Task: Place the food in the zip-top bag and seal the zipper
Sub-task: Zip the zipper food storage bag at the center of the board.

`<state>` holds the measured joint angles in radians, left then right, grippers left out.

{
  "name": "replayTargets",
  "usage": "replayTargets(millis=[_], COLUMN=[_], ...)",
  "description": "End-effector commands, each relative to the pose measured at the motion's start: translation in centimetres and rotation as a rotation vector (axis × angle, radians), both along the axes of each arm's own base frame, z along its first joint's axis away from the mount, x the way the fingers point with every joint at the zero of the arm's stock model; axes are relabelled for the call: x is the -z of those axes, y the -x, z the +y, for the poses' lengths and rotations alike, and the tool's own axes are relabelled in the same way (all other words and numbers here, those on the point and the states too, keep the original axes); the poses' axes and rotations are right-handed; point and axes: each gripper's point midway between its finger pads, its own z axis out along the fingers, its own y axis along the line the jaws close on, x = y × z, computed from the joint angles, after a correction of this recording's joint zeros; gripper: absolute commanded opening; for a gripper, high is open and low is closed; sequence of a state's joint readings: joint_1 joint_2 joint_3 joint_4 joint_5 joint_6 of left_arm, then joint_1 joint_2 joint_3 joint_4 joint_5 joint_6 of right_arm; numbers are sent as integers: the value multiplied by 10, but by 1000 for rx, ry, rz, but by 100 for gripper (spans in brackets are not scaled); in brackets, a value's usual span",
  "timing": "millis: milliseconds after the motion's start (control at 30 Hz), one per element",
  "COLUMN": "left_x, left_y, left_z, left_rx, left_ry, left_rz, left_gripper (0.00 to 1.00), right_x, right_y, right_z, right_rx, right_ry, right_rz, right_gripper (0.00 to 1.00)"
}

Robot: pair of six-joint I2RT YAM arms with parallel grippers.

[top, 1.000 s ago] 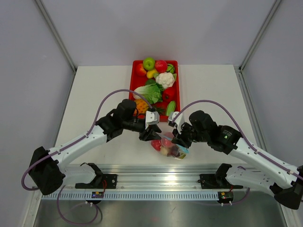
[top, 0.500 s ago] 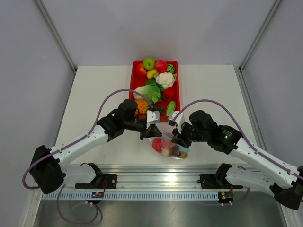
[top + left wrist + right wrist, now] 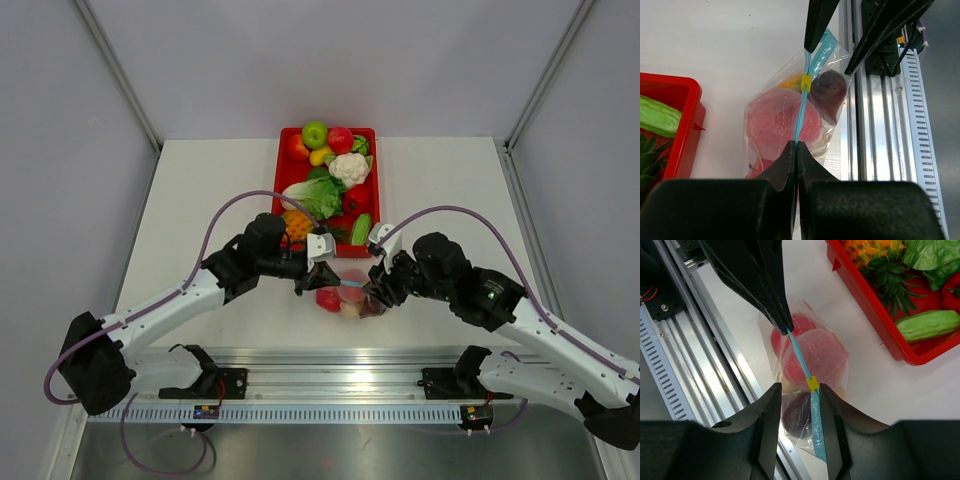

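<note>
The zip-top bag (image 3: 347,298) lies near the table's front edge, between my two grippers. It holds food: a pink-red round piece (image 3: 822,357) and a dark purple piece (image 3: 797,415). My left gripper (image 3: 796,146) is shut on one end of the teal zipper (image 3: 801,110). A yellow slider (image 3: 813,384) sits on the strip near its other end. My right gripper (image 3: 799,389) stands open astride that end, the strip close to one finger. More food stays in the red tray (image 3: 283,160): a green apple (image 3: 315,134), a cauliflower (image 3: 349,168) and leafy greens (image 3: 315,197).
The red tray's near corner (image 3: 692,107) is a short way behind the bag, with a green cucumber-like piece (image 3: 927,325) by its rim. A slotted aluminium rail (image 3: 330,380) runs along the table's front edge just past the bag.
My left gripper has closed on the zipper's end. My right gripper has opened and risen a little. The bag is still spread out between them.
</note>
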<state>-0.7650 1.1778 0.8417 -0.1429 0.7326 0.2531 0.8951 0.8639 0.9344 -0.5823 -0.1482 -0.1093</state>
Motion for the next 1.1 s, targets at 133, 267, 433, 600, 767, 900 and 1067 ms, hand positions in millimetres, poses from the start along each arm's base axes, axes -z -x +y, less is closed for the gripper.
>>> replayTargets(millis=[133, 267, 433, 600, 767, 900, 1067], left_x=[-4, -3, -6, -5, -3, -4, -2], left_y=[-5, -5, -4, -5, -6, -7, -8], left_z=[-6, -7, -7, -7, -8, -9, -10], left_rx=[-1, 0, 7, 6, 10, 10, 8], left_ry=[37, 37, 40, 39, 36, 38, 31], left_rz=[-29, -26, -29, -34, -33, -37, -33], left_gripper=[0, 0, 0, 0, 0, 0, 0], right_x=[0, 11, 20, 26, 38, 44, 45], right_y=[-13, -11, -10, -11, -12, -14, -15], right_z=[13, 20, 19, 16, 12, 11, 10], right_rx=[17, -39, -72, -82, -78, -69, -65], right_ry=[-10, 4, 7, 2, 28, 40, 41], right_rz=[-1, 66, 121, 126, 137, 139, 137], right_gripper=[42, 43, 40, 37, 32, 30, 30])
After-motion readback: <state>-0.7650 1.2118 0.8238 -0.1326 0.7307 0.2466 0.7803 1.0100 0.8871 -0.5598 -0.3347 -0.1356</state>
